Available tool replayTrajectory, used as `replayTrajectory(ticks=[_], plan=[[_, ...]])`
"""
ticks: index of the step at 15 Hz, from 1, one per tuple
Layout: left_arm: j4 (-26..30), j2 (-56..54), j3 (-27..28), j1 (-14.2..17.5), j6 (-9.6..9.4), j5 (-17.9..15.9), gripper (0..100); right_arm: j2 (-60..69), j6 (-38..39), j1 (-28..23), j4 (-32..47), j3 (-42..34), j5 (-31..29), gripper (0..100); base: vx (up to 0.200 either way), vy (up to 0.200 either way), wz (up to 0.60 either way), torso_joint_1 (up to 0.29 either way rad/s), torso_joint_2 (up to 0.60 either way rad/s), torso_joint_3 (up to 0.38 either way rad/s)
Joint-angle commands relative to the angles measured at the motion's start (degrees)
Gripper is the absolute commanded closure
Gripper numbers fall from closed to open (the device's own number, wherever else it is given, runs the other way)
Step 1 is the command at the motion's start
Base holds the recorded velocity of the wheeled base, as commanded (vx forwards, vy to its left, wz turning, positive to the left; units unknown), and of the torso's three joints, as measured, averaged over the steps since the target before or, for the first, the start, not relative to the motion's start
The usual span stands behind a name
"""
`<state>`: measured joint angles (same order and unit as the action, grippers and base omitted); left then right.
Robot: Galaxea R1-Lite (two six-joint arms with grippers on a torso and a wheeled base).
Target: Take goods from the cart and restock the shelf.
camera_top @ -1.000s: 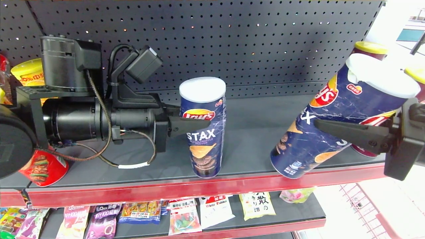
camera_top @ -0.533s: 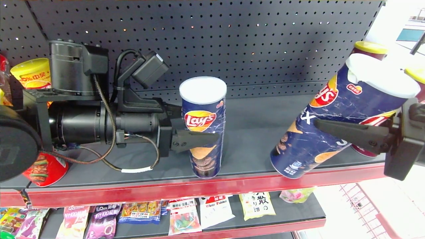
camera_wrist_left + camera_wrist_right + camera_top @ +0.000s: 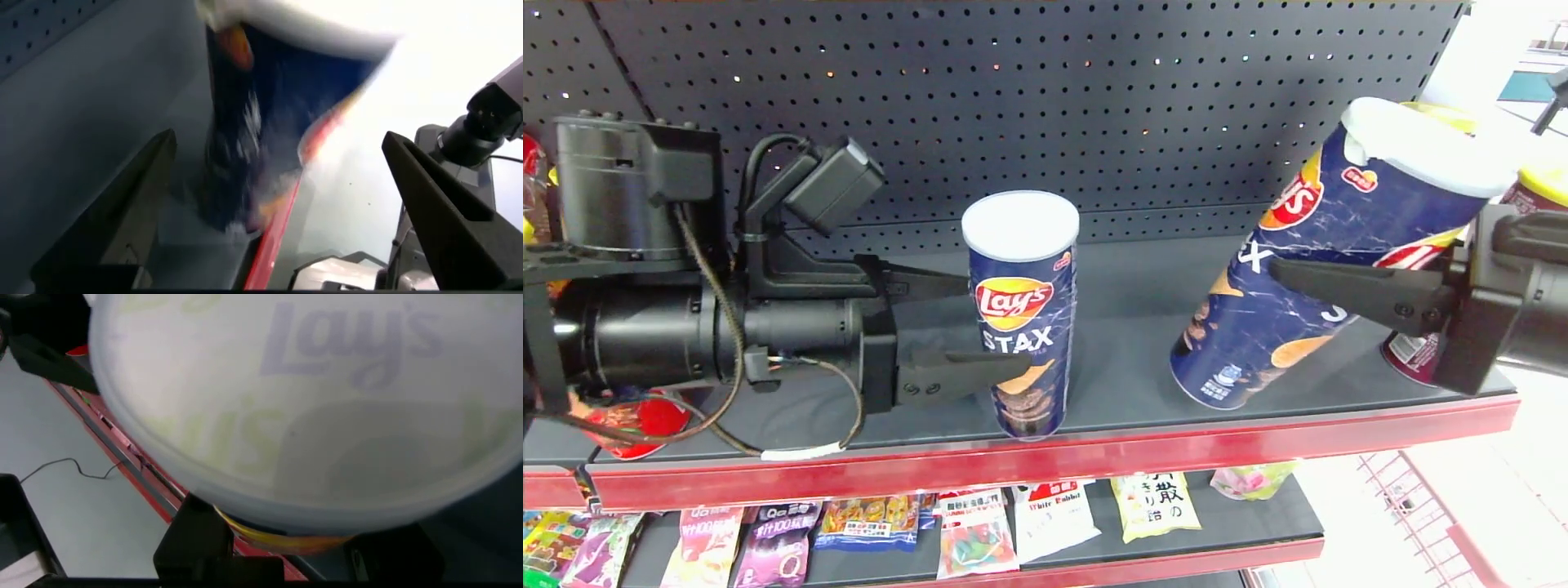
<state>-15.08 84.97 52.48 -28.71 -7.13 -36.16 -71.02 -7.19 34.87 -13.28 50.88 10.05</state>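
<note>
1. The standing can (image 3: pixel 1021 314) is upright on the upper shelf (image 3: pixel 1143 327), close to its red front lip (image 3: pixel 1094 457). The left gripper (image 3: pixel 995 327) has its jaws apart on either side of it. The left wrist view shows open gaps between this can (image 3: pixel 245 131) and both fingers (image 3: pixel 139 212).
2. The right gripper (image 3: pixel 1315 273) is clamped on a second can (image 3: pixel 1307 245). This can is tilted, its white lid (image 3: pixel 1421 147) leaning toward the robot's right and its base low over the shelf near the front lip. I cannot tell whether the base touches the shelf.
3. Risk: the standing can sits near the edge, so a finger brushing it as the left arm backs off could tip it or push it over the front.
4. Risk: the held can is far from upright. Let go like this, it would likely topple or roll off the lip, so it needs righting and seating flat first.
5. Risk: a red can (image 3: pixel 1413 355) with a yellow lid stands just behind the right gripper, and swinging the held can upright could knock it.
6. Hard to make out: in the head view the far finger of the right gripper is hidden behind its can. The left wrist view is blurred. In the right wrist view the lid (image 3: pixel 310 400) sits right against the lens and covers the grip itself
</note>
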Motion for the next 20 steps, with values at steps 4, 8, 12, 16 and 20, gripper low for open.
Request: replayTrajectory(ticks=[4, 8, 12, 16, 20], plan=[[-0.04, -12.55, -11.35, 4.1, 0.01, 1.53, 0, -10.54, -0.01, -0.06, -0.08, 7.21, 0.06, 100, 0.0, 0.0, 0.0, 0.0, 0.0, 0.0], [-0.04, -23.8, -20.22, 7.88, 0.72, 3.37, 0, -18.63, -0.01, -0.15, 0.0, 15.91, 0.15, 100, 0.0, 0.0, 0.0, 0.0, 0.0, 0.0], [0.14, -31.27, -21.98, 8.49, 4.67, 7.33, 0, -24.78, -1.51, -0.41, 0.09, 21.63, 0.15, 100, 0.0, 0.0, 0.0, 0.0, 0.0, 0.0], [0.75, -36.01, -24.53, 8.49, 6.96, 10.32, 0, -30.93, -4.15, -0.41, 0.18, 29.18, -0.03, 100, 0.0, 0.0, 0.0, 0.0, 0.0, 0.0], [0.75, -36.72, -24.88, 8.49, 7.04, 11.11, 0, -34.62, -4.15, -0.15, 0.09, 33.14, -0.38, 100, 0.0, 0.0, 0.0, 0.0, 0.0, 0.0]])
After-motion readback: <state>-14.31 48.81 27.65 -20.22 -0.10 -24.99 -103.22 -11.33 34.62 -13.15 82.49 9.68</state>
